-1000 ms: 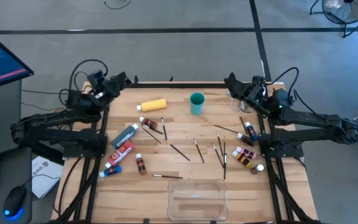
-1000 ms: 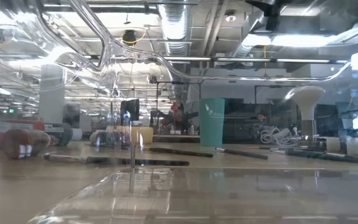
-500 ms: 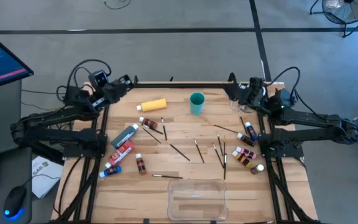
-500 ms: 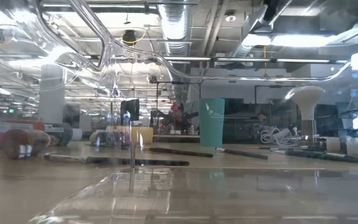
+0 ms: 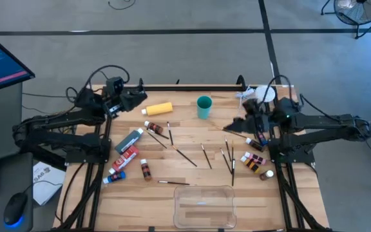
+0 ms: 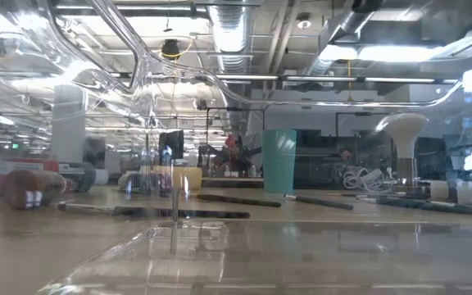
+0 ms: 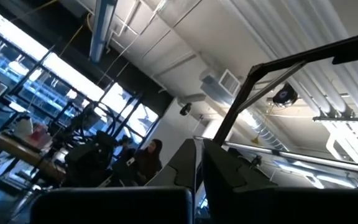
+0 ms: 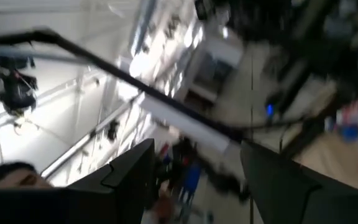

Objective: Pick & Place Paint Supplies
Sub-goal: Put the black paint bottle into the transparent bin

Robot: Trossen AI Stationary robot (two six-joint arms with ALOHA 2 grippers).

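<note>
Left jaws: the left gripper [image 5: 138, 98] is clenched on nothing, raised over the far left part of the tabletop [image 5: 192, 145]; in the left wrist view its fingers [image 7: 185, 168] lie pressed together against the ceiling of the room.
Right jaws: the right gripper [image 5: 232, 125] is released, its fingers [image 8: 132, 171] partly open with nothing between them, held over the far right part of the tabletop.
Yellow bottle [image 5: 158, 109]: lying on its side just beside the left jaws, not touched.
Teal cup [image 5: 203, 106]: upright between the two sets of jaws, nearer the right ones.
Paint brushes [image 5: 206, 155]: scattered on the wood near the right jaws, on their near side; one thin brush [image 5: 234, 134] lies almost under them.
Small bottles [image 5: 256, 159]: clustered by the right edge, near the right jaws.
Paint tubes [image 5: 126, 153]: grey, red and blue, lying well apart from the left jaws toward the near left side.
Clear tray [image 5: 204, 207]: at the near edge, well apart from both jaws.
</note>
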